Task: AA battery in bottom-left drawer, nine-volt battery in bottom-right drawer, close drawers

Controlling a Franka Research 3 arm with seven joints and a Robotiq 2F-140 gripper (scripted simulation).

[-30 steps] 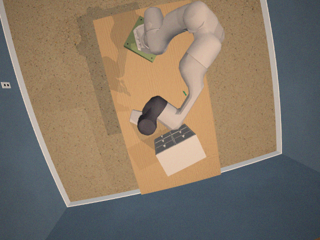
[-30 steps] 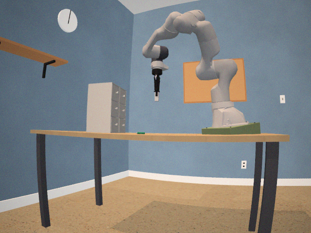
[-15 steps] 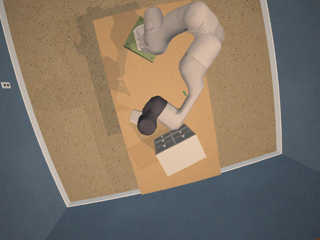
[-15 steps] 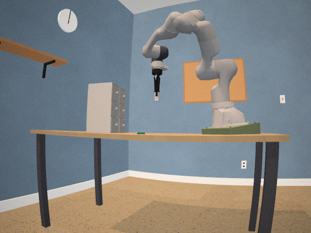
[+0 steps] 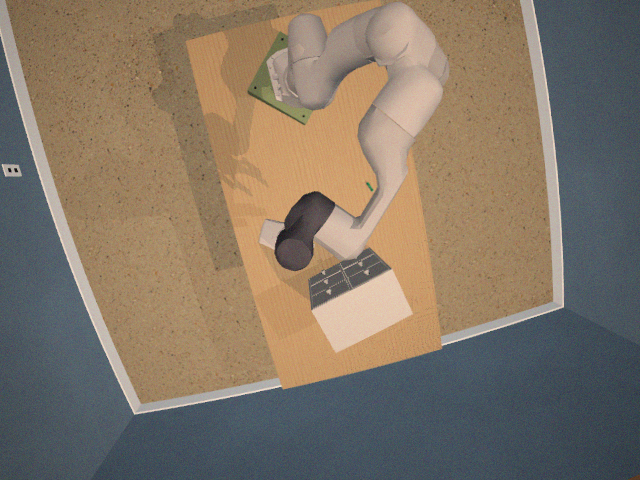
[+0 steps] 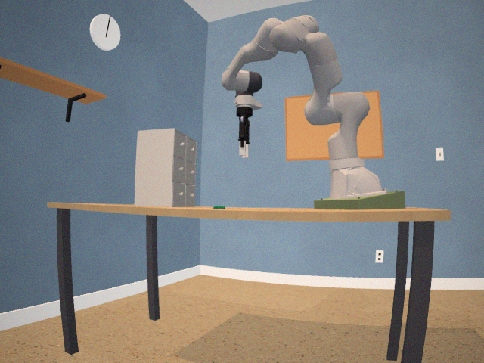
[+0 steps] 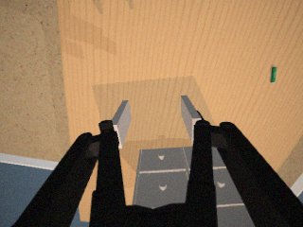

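Observation:
The small chest [image 5: 361, 314] [image 6: 154, 168] stands upright on the table, its grey drawer fronts towards the robot's base. All drawers look pushed in, among them the bottom left drawer [image 6: 177, 200] and the bottom right drawer [image 6: 190, 201]. A small green cylinder, seemingly the AA battery [image 5: 369, 186] [image 6: 219, 207] [image 7: 274, 75], lies on the table in front of the chest, towards its left side. I see no nine-volt battery. My gripper [image 6: 243, 151] [image 7: 154, 107] is partly open and empty, pointing down high above the table in front of the chest. The arm hides it in the top view.
The arm's green base plate [image 5: 305, 116] [image 6: 359, 203] is at the far end of the table [image 5: 320, 149] [image 6: 273, 212] from the chest. The table's edge [image 7: 66, 109] runs along the left of the wrist view. A wall shelf [image 6: 42, 79] is beyond the chest's end.

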